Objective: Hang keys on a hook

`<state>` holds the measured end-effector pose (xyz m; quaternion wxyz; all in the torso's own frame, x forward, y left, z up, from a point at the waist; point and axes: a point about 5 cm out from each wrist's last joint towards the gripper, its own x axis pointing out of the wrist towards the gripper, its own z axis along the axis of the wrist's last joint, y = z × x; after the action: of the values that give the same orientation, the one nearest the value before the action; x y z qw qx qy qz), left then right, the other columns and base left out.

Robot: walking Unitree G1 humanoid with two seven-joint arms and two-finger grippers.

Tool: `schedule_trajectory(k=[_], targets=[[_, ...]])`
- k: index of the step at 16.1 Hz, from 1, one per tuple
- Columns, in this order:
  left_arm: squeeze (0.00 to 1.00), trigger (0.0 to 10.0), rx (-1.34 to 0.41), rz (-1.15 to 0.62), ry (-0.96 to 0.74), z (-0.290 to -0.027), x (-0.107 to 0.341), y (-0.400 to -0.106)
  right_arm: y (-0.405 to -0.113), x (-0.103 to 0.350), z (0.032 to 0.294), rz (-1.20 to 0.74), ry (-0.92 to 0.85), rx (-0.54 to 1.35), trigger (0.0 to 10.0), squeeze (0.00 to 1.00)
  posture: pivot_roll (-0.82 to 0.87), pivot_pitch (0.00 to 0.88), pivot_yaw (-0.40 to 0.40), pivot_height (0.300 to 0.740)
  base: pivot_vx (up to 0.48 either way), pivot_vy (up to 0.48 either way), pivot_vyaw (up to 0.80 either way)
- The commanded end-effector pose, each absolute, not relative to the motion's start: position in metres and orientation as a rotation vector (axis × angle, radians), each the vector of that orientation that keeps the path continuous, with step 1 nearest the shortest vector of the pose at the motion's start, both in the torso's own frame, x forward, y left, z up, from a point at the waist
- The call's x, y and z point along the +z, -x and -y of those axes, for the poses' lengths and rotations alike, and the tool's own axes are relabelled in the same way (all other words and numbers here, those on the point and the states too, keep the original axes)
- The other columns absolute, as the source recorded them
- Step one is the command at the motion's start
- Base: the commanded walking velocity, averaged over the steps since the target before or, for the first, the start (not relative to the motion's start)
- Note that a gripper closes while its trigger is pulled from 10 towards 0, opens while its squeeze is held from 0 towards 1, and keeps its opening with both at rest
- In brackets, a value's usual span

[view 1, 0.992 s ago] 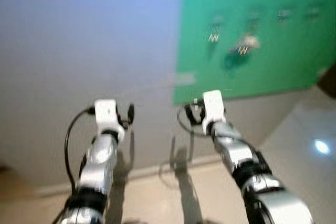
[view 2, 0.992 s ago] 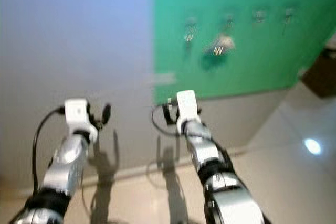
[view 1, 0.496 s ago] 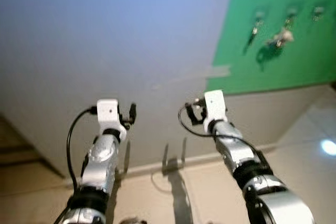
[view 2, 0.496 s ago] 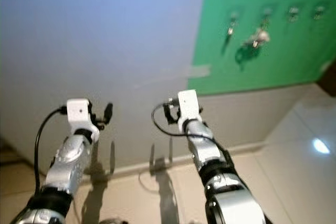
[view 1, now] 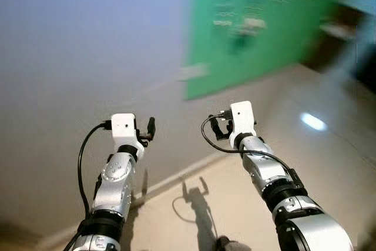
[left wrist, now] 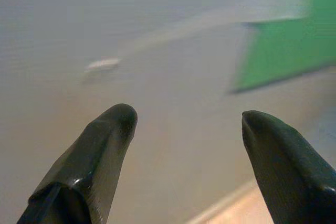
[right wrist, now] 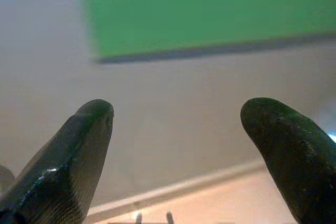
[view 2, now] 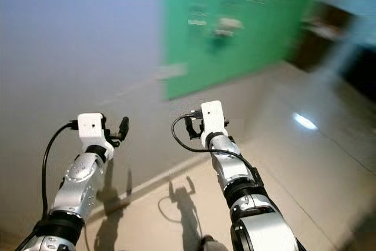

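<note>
Motion blur smears the far end of the room, but the layout reads well enough. Both silver arms are raised in front of the robot, side by side and well apart, pointing at a plain pale grey wall (view 1: 88, 57).

The left hand (left wrist: 184, 129) has its two long black fingers (left wrist: 105, 140) spread apart with nothing between them; beyond them lie the grey wall and, off to one side, the edge of a bright green panel (left wrist: 283, 51). The right hand (right wrist: 178, 124) is likewise spread wide and empty, its fingertips (right wrist: 89, 124) framing the lower edge of the green panel, the grey wall below it and a pale skirting strip (right wrist: 184, 187) where the wall meets the floor.

From the head views, the green panel (view 1: 258, 33) sits on the wall ahead and to the robot's right, above and beyond the right arm. Near its top runs a row of small wall hooks (view 1: 247, 10), too blurred to count. A small pale bunch of keys (view 1: 249, 26) appears to hang from one of them, with a dark shadow just beneath, well apart from either hand.

A glossy beige tiled floor (view 1: 329, 145) stretches away on the right, carrying one bright light reflection (view 1: 313, 121). The arms' shadows fall on the floor and skirting just in front of the robot.
</note>
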<state>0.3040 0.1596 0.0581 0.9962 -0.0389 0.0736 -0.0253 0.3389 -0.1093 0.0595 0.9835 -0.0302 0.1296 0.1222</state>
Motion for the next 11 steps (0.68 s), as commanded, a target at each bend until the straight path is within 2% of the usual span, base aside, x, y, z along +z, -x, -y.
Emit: schedule_trajectory(k=[1, 11], targets=[[0.0, 10.0, -0.069, -0.133, 0.072, -0.157, 0.0619, -0.3061, -0.3399, 0.0608, 0.1115, -0.257, 0.052, 0.234, 10.0, 0.0, -0.02, 0.0, 0.01, 0.74, 0.0, 0.0, -0.8], [0.0, 10.0, -0.063, -0.134, 0.058, -0.1588, 0.0606, -0.3077, -0.3387, 0.0586, 0.1127, -0.265, 0.061, 0.246, 10.0, 0.0, -0.02, 0.0, -0.001, 0.74, 0.0, 0.0, -0.8]])
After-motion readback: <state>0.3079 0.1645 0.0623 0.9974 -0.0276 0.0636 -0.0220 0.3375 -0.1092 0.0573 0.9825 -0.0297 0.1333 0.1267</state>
